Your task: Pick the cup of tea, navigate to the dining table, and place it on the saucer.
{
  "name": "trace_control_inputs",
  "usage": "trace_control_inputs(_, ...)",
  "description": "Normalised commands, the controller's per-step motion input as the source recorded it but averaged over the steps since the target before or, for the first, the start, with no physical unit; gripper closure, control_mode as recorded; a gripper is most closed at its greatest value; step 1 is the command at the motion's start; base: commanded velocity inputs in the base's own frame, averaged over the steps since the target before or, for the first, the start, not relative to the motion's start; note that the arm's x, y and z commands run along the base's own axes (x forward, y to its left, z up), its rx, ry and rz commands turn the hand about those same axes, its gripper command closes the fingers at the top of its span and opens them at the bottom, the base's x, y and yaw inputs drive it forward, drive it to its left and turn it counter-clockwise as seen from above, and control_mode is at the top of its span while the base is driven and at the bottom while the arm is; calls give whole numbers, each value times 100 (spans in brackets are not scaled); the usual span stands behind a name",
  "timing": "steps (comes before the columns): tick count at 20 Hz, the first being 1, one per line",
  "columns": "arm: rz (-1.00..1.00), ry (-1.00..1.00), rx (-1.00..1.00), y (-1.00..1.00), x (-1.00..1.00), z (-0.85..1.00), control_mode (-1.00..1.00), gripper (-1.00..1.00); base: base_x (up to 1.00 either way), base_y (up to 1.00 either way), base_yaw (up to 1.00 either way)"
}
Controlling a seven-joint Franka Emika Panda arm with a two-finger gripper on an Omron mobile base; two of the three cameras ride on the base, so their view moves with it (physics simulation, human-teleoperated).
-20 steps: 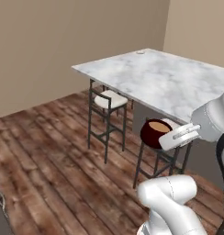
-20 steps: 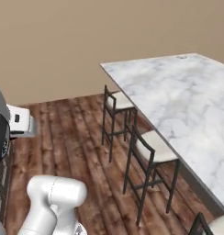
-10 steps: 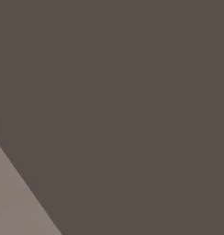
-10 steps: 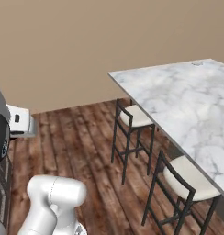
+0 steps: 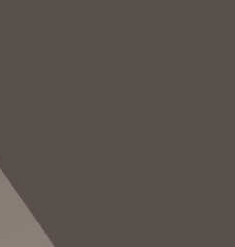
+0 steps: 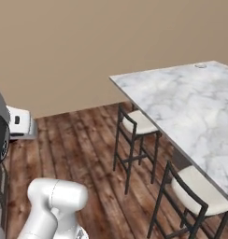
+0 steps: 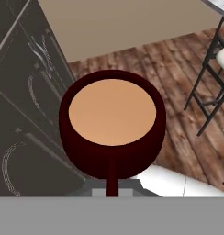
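Observation:
The cup of tea (image 7: 112, 124), dark maroon with tan liquid, sits close in the hand view, upright, its small handle toward the camera. My gripper (image 7: 112, 187) is shut on that handle, and the fingertips are hidden under the cup. Its white hand (image 6: 20, 123) juts out at the left edge of the right base view. The dining table (image 6: 181, 102), white marble with grey veins, stretches from mid-picture to the right. A small pale round saucer (image 6: 200, 66) lies at its far corner.
Two dark-framed stools with cream seats (image 6: 137, 123) (image 6: 200, 189) stand along the table's near side on the wood floor (image 6: 83, 149). A beige wall (image 6: 88, 46) runs behind. A dark flat surface (image 5: 119, 106) blocks the left base view. Dark cabinet fronts (image 7: 26, 114) lie left of the cup.
The base has driven and turned, so the table and stools have slid right and grown in the right base view. A dark surface has covered the left base view. The cup stays gripped.

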Motion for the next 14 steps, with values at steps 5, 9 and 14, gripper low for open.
trace_control_inputs(5,0,0,0,0,0,0,100,100,100,50,-8)
trace_control_inputs(9,0,0,0,0,0,0,100,100,100,0,14)
trace_control_inputs(14,0,0,0,0,0,0,100,100,100,0,9)
